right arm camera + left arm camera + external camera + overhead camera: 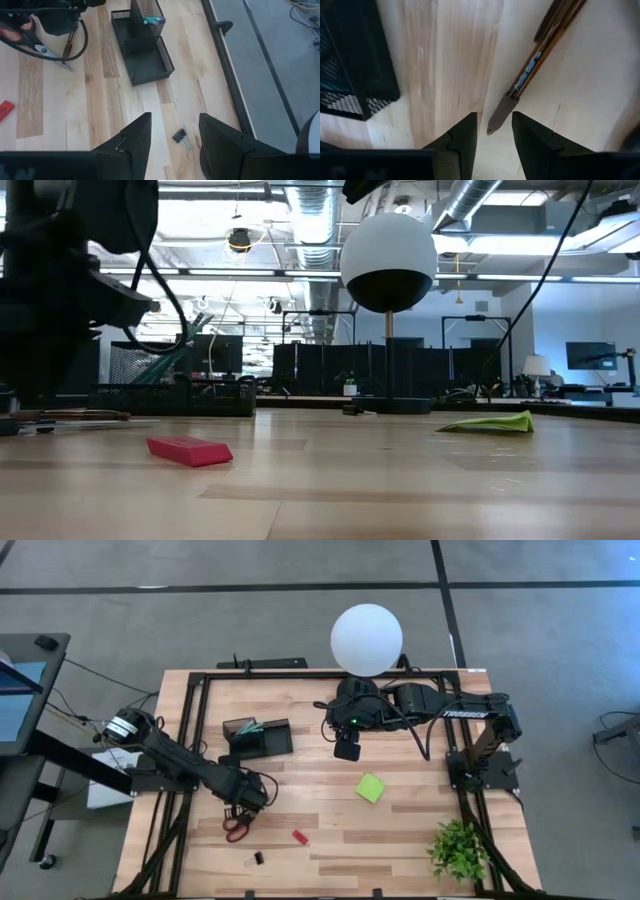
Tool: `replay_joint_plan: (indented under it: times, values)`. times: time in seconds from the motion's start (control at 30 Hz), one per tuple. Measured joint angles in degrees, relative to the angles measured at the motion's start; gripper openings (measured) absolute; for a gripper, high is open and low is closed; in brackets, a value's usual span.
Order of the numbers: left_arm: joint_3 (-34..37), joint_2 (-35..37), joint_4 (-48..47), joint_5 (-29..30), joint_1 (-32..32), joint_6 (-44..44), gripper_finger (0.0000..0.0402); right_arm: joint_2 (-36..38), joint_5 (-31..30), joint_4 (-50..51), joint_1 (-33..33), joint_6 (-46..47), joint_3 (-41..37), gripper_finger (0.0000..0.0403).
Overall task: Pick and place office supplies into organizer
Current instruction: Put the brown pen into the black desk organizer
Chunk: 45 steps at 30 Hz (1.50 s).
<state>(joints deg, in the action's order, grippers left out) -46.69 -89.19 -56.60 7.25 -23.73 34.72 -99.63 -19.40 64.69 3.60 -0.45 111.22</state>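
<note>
High view: "TROSSEN" on right arm [465,712]

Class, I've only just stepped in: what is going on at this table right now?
Two robot arms are sorting office supplies into a black mesh organizer. The left gripper hangs open, holding nothing, just above the tip of a brown pen. The right gripper waits open near the lamp, above a black binder clip. Pens already stand in the organizer; a green sticky-note pad and a red piece lie on the table.
</note>
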Motion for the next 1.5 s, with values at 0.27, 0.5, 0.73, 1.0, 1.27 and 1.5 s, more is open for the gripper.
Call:
replay_joint_plan:
  times: [0.27,0.5,0.73,1.0,1.27,1.5]
  values:
    - [0.1,-0.2,0.8,1.0,-0.4,0.3,0.0119,0.0,0.0,0.0,0.0,0.0,0.0,0.0161]
    - [0.1,-2.8,1.7,0.4,-0.7,0.0,0.0119,0.0,0.0,0.0,0.0,0.0,0.0,0.0161]
    - [-0.3,-7.4,1.5,-0.4,-0.7,-1.2,0.0119,0.0,0.0,0.4,0.0,0.0,0.0,0.0161]
    - [-0.8,-8.8,2.2,-0.6,-0.7,-1.6,0.0063,0.0,0.0,0.4,0.0,0.0,0.0,0.0161]
    - [-7.7,-9.4,0.2,5.3,-0.7,2.8,0.0016,0.0,-0.2,0.4,0.0,0.0,0.0,0.0161]
    - [-14.4,-2.3,-3.7,17.1,-0.7,2.4,0.0006,0.0,-1.3,-1.3,0.5,0.7,0.0,0.0161]
